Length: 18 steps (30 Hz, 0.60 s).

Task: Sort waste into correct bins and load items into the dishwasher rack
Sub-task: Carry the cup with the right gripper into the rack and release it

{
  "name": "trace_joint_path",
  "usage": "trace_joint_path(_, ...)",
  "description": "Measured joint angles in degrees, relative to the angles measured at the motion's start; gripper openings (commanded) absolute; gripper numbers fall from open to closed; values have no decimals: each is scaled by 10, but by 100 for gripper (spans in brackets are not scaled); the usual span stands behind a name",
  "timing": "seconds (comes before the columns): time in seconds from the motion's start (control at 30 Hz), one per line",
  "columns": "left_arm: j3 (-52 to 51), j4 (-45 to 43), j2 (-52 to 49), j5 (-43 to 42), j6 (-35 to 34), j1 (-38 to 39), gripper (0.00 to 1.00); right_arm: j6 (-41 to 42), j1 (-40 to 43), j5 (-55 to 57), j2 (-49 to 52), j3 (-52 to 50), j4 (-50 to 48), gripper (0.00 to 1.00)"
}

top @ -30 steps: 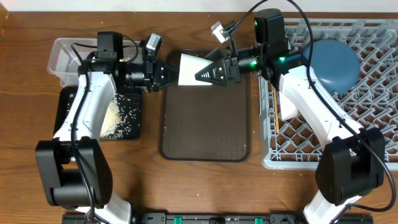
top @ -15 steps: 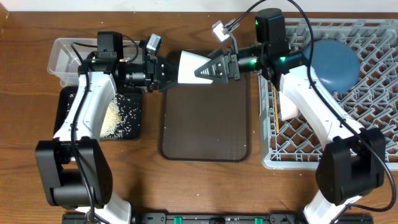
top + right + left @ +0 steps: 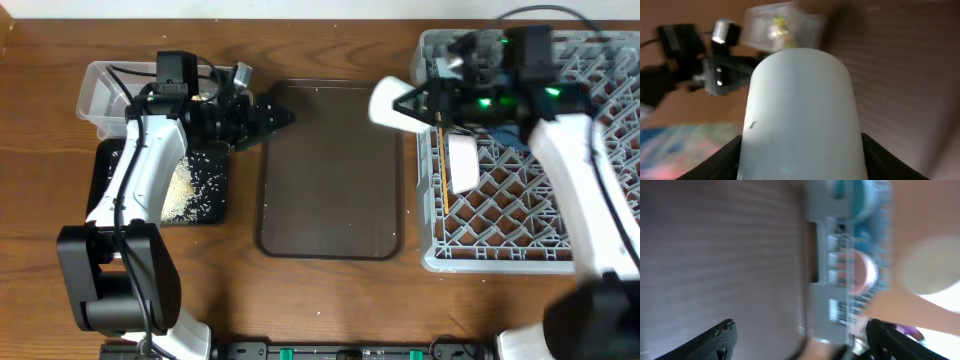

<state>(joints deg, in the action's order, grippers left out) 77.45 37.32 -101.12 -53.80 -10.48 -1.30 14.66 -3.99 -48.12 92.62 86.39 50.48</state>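
A wooden table (image 3: 330,300) carries a dark brown tray (image 3: 330,200) in the middle and the grey rack (image 3: 520,230) at the right. The right gripper (image 3: 412,102) holds the small pale cup (image 3: 388,103) above the tray's far right corner, just beside the rack's left wall. In the right wrist view the cup fills the centre with its base toward the camera, and a dark finger (image 3: 727,157) presses at each lower side of it. Motion blur smears the right arm overhead, so the exact line of contact is hard to make out, and the arm hides much of the rack's far half. A white bowl (image 3: 462,162) lies in the rack near its left wall.

The left gripper (image 3: 280,115) hangs over the tray's far left corner. Its fingers (image 3: 720,340) stand wide apart with nothing between them. That wrist view is badly blurred and shows mainly the ribbed tray and the rack's edge.

At the left sit the clear tub (image 3: 100,85), with the yellow-green wrapper (image 3: 777,24) inside, and the black tray (image 3: 205,205) holding rice scraps (image 3: 180,190)
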Motion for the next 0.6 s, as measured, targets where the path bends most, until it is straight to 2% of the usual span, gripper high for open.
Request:
trace_joint_path(0.17, 0, 0, 0, 94, 0, 0, 87, -11, 16, 188, -134, 2, 137, 45)
trace_joint_path(0.3, 0, 0, 0, 150, 0, 0, 87, 5, 36, 309, -188, 3, 237, 46)
trace_joint_path(0.4, 0, 0, 0, 179, 0, 0, 87, 23, 56, 404, -200, 3, 320, 49)
trace_joint_path(0.6, 0, 0, 0, 201, 0, 0, 87, 32, 105, 479, -162, 3, 363, 48)
